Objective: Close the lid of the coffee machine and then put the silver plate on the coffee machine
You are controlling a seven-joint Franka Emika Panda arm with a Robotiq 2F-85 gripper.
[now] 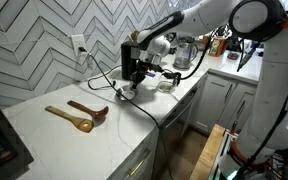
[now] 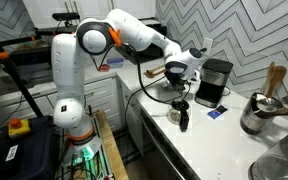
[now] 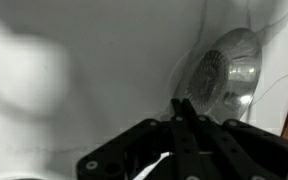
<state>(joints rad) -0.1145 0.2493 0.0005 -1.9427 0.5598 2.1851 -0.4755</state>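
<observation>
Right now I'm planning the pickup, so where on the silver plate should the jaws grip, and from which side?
Take the silver plate by its thin rim, at the edge nearest the gripper, from above, one jaw inside and one outside. It seems a shallow round dish lying on the counter, so only the rim gives a pinchable edge.

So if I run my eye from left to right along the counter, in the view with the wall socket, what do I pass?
wooden spoons → coffee machine → glass carafe
</observation>
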